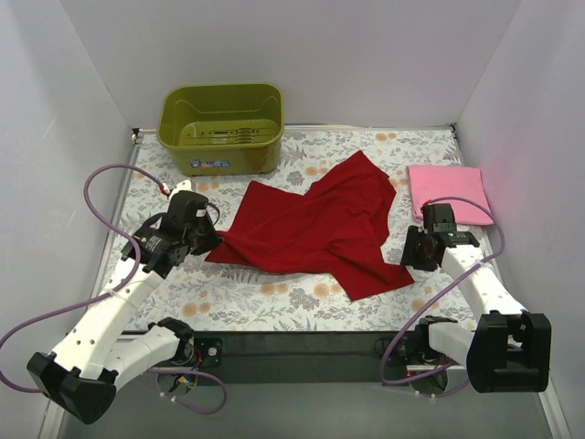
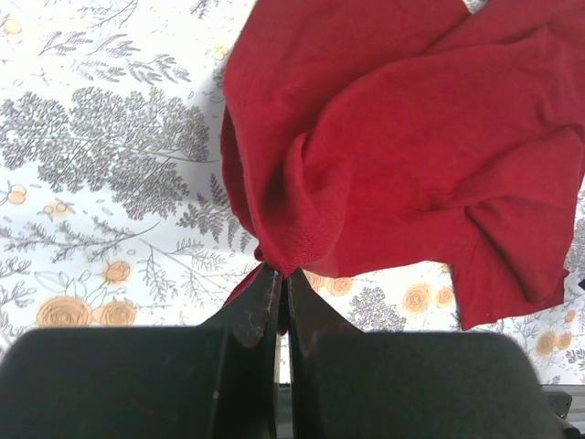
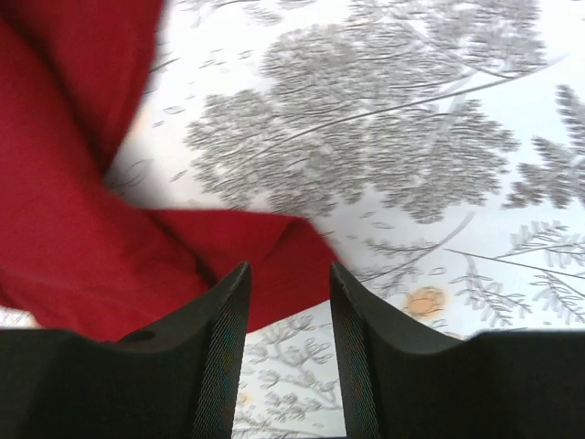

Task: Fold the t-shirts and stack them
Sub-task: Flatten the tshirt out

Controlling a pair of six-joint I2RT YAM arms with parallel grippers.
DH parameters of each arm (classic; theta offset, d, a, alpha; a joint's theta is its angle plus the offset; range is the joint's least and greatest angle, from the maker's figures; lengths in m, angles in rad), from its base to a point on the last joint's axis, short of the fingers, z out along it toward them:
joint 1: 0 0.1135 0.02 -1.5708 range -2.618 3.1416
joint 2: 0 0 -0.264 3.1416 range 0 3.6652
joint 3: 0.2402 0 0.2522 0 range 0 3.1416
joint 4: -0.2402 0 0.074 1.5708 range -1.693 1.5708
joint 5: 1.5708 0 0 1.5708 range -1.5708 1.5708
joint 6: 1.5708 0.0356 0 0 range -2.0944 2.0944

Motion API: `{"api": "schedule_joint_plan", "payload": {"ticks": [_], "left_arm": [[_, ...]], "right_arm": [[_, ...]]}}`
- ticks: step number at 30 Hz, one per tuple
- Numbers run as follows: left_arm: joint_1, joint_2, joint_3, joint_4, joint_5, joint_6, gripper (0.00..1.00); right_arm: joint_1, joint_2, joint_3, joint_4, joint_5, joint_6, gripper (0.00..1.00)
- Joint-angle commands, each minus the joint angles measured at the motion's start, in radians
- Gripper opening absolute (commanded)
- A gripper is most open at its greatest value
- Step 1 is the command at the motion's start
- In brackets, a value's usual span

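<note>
1. From above, I see a deep red soft cloth t-shirt lying rumpled and unfolded on the grey-and-orange floral table cover. It stretches between my two claws.
2. The left claw is pinched tight on the edge of the red shirt. In its wrist view the cloth bunches up directly ahead of the closed tips and fans away to the claw's right.
3. The right claw stands partway open and holds nothing that I can see. A pointed corner of the red shirt lies just ahead of the gap between its fingers, and the rest of the shirt is off to its left.
4. A light pink soft cloth t-shirt, folded into a neat flat rectangle, lies just beyond the right claw and apart from the red shirt.
5. An olive-green rectangular plastic tub sits well beyond the left claw, at the far edge of the table.
6. As I judge progress, the pink shirt looks finished. The red shirt is not yet folded and nothing is stacked, so I would call the job about half done. What is left is to flatten and fold the red shirt, then put the two together.
7. Some things are hard to make out:
   - I cannot pick out the red shirt's collar, sleeves or hem among its wrinkles.
   - I cannot tell how much cloth sits inside the left claw's pinch.
   - I cannot tell whether the right claw's fingers touch the corner.
   - The pink shirt shows in neither wrist view.
   - The label on the tub is too small to read.
</note>
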State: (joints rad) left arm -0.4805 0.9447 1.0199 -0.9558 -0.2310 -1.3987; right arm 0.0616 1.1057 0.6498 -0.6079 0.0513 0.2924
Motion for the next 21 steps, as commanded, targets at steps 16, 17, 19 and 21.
{"api": "schedule_joint_plan", "payload": {"ticks": [16,17,19,21], "left_arm": [[0.005,-0.020,-0.055,0.086,0.045,0.038,0.00],[0.005,-0.021,-0.057,0.088,0.047,0.040,0.00],[0.003,-0.021,-0.058,0.088,0.044,0.040,0.00],[0.003,-0.024,-0.057,0.088,0.044,0.041,0.00]], "right_arm": [[-0.080,0.091,-0.072,0.043,0.027,0.005,0.41],[-0.080,0.092,-0.072,0.043,0.019,0.004,0.41],[-0.080,0.082,-0.070,0.048,-0.005,-0.002,0.40],[-0.078,0.068,-0.065,0.045,-0.027,-0.001,0.40]]}}
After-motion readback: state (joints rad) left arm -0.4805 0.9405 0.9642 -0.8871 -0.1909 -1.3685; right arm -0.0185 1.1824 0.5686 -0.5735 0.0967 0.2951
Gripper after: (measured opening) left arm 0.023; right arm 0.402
